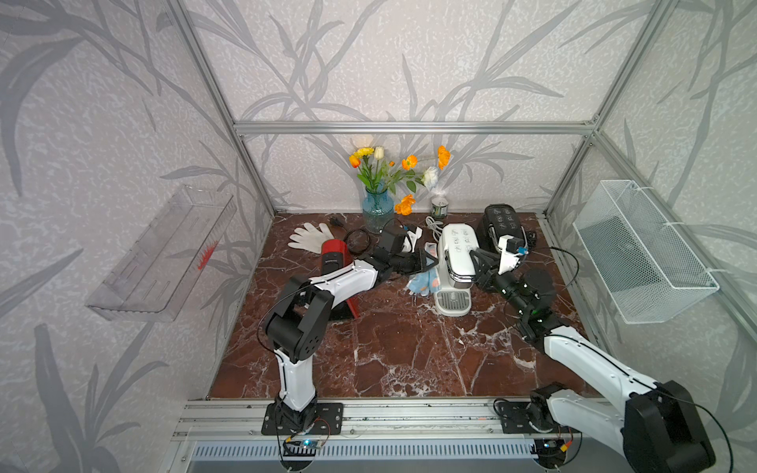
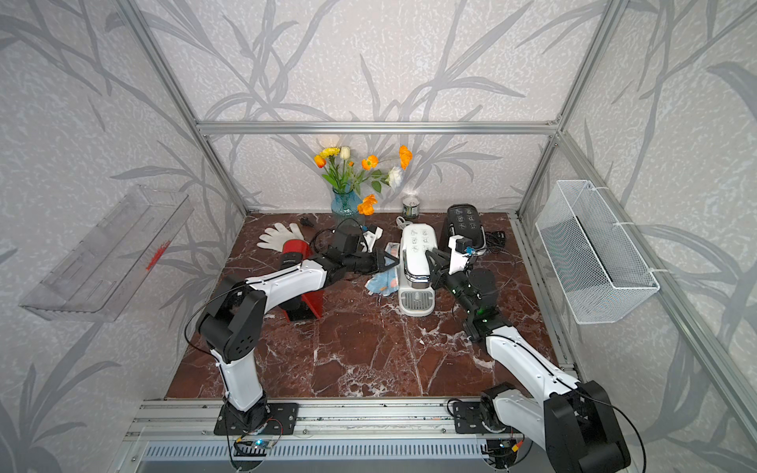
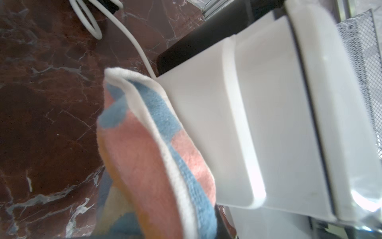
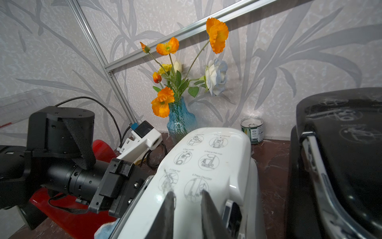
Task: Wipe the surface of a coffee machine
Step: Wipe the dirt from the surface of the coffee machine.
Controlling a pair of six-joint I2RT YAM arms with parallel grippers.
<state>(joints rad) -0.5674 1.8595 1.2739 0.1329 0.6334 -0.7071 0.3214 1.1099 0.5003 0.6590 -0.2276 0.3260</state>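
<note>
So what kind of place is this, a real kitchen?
Probably a robot test cell dressed as a kitchen counter: wallpapered panels in an aluminium frame, robot arms bolted to a front rail, a white coffee machine on a marble-look tabletop.

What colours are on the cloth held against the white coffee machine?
The cloth has pink and blue patches, white edging; clearest in the left wrist view.

Glossy white shells cover the left arm [image 1: 344, 278] and right arm [image 1: 590, 360], broken by blocky matte-black joints. The left tool [image 1: 428, 262] and right tool [image 4: 186, 194] are black with tapered fingers. Just behind each tool sits a white camera bracket [image 4: 142, 134] with a blue plug. Further behind the left tool are a woven black strap [image 4: 78, 140] and a thin black cable [image 4: 109, 113]. Silver screws [image 4: 135, 184] dot its mount.
</note>
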